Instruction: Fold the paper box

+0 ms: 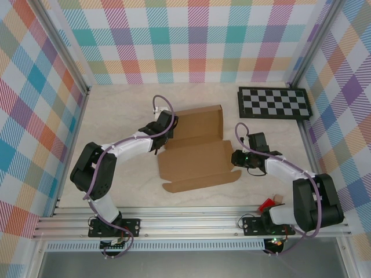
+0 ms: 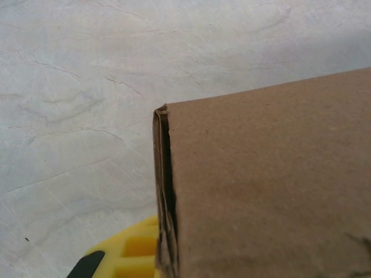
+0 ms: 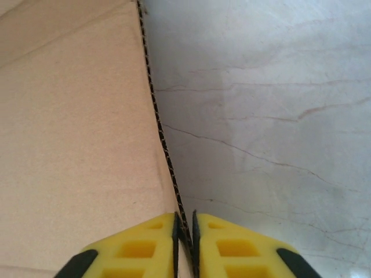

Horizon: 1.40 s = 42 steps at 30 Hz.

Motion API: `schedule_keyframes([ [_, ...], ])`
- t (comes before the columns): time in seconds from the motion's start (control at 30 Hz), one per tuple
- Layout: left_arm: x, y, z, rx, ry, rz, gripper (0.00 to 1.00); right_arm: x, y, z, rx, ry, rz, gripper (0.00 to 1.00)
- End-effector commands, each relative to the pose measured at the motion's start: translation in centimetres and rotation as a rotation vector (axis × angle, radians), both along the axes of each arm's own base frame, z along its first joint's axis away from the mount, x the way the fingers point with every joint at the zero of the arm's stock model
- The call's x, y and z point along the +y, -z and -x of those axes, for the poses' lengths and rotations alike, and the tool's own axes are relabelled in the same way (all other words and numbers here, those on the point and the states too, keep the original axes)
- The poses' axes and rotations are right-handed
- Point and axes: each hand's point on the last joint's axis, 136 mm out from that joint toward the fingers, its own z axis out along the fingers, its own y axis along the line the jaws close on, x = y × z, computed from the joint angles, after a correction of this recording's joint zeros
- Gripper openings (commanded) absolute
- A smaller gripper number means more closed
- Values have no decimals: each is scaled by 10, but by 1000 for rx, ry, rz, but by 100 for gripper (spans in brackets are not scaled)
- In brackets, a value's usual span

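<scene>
While the cardboard box (image 1: 197,157) lies partly folded on the table (image 1: 116,110), the left claw (image 1: 159,146) pinches its left edge and the right claw (image 3: 185,237) is clamped on its right edge.

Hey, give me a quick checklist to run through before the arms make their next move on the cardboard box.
1. Right gripper clamped on the paper box at its right edge: ok.
2. Left gripper shut at the box's left flap: ok.
3. Left gripper really holding cardboard: cannot tell; the flap hides one finger.
4. Box fully folded: not ok; lid and front panel lie open.
5. Checkerboard panel apart from the box: ok.
</scene>
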Motion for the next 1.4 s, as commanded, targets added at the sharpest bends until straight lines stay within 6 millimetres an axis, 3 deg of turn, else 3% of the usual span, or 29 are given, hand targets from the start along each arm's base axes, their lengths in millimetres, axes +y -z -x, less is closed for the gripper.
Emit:
schedule_keyframes([
  [0.0, 7, 9, 10, 56, 9, -26, 0, 6, -27, -13, -103, -17, -32, 7],
  [0.17, 3, 4, 7, 45, 15, -7, 2, 3, -51, -18, -161, -56, 17, 0],
  [0.3, -2, -4, 7, 29, 36, 22, 26, -6, -71, -23, -200, -82, 107, 0],
  [0.4, -5, -11, 10, 27, 59, 51, 58, -10, -88, -28, -239, -107, 157, 0],
  [0.47, -6, -20, 16, 21, 74, 75, 68, -11, -98, -32, -256, -141, 195, 0],
  [0.6, -5, -44, 30, 18, 109, 121, 78, -13, -113, -43, -252, -198, 261, 0],
  [0.73, 5, -69, 54, 6, 135, 151, 84, -13, -125, -53, -261, -270, 327, 0],
  [0.9, 6, -127, 73, -106, 315, 93, 83, -14, -154, -64, -331, -471, 471, 0],
  [1.13, -2, -198, 79, -276, 551, 70, 82, -1, -244, -80, -546, -799, 639, 0],
  [1.3, -28, -248, 101, -459, 803, 48, 81, 13, -306, -86, -777, -986, 849, 1],
  [1.37, -40, -266, 111, -531, 911, 42, 80, 22, -319, -86, -819, -1055, 935, 2],
])
